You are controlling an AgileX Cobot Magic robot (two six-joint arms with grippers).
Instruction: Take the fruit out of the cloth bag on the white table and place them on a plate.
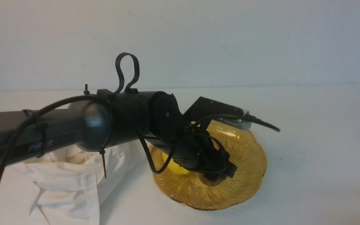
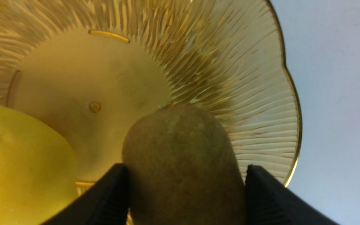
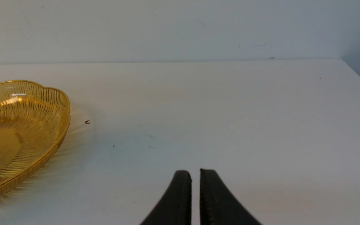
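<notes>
The left arm (image 1: 42,134) fills the near foreground of the front view, reaching across the cloth bag (image 1: 70,181) to hang its left gripper (image 1: 220,170) over the plate (image 1: 248,162). In the left wrist view the fruit (image 2: 180,156) sits clamped between the two black fingers (image 2: 111,193), one pad on each flank, its blunt end sticking out past the tips toward the plate's ribbed wall. The lemon (image 2: 20,162) lies just beside it in the dish.

The main risk, as I judge it, is in the release. The fruit hangs over the edge where the flat centre meets the sloping ribs (whether it touches the glass cannot be told), so if let go from any height it could roll down the slope into the lemon or bounce toward the scalloped rim and onto the white table (image 1: 317,150). Opening the fingers unevenly could also flick it sideways.

The right gripper (image 3: 195,175) is held well up over bare table well apart from the plate, fingers pressed nearly together around nothing.
</notes>
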